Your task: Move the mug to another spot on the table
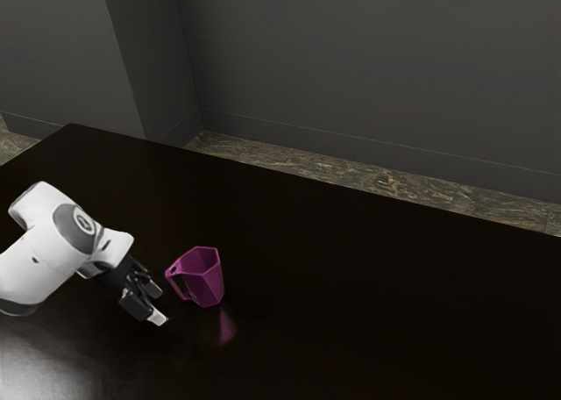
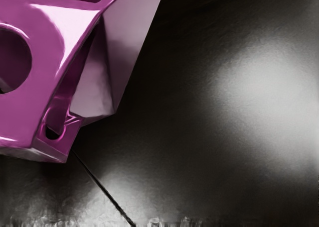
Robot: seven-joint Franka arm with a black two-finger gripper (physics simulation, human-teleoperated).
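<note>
A magenta faceted mug (image 1: 200, 275) stands upright on the dark table (image 1: 377, 277), its handle turned toward the exterior view's left. My gripper (image 1: 159, 303) sits low over the table just to the left of that handle, open, with nothing between its fingers and a small gap to the mug. In the wrist view the mug (image 2: 55, 53) looms very close, its handle loop and angular wall in front of the hand, with the glossy table (image 2: 239, 137) beyond it.
The table stretches wide toward the exterior view's right and back. Its far edge runs along a stone-patterned floor strip (image 1: 394, 185) below dark grey walls. The mug's faint reflection (image 1: 227, 324) shows on the tabletop.
</note>
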